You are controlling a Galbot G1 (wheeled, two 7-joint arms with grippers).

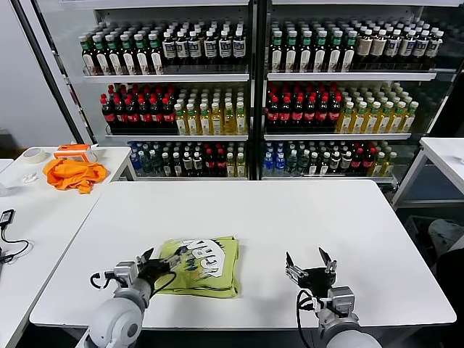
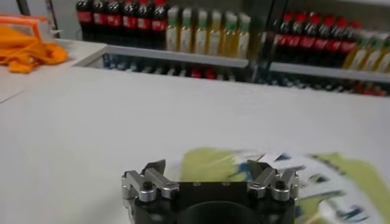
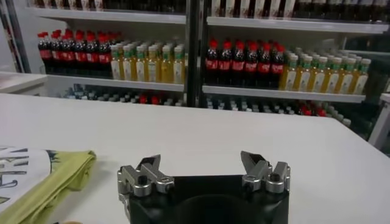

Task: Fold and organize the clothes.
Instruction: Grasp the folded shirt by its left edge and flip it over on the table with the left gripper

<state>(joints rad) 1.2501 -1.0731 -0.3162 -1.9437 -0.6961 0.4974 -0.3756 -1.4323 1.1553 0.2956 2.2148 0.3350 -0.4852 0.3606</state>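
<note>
The lime-green T-shirt (image 1: 203, 265) lies folded into a compact rectangle on the white table (image 1: 290, 217), its white and dark print facing up. My left gripper (image 1: 165, 258) is open and empty at the shirt's left edge, low over the table; in the left wrist view the shirt (image 2: 213, 165) lies just past the open gripper (image 2: 208, 169). My right gripper (image 1: 310, 259) is open and empty over bare table to the right of the shirt. In the right wrist view the gripper (image 3: 201, 162) is open and the shirt's edge (image 3: 55, 179) shows off to one side.
A bright orange cloth (image 1: 72, 174) lies on a side table at the far left, with a tape roll (image 1: 32, 154) and an orange box (image 1: 75, 151) beside it. Drink coolers (image 1: 254, 87) full of bottles stand behind the table. A cable (image 1: 9, 239) lies on the left table.
</note>
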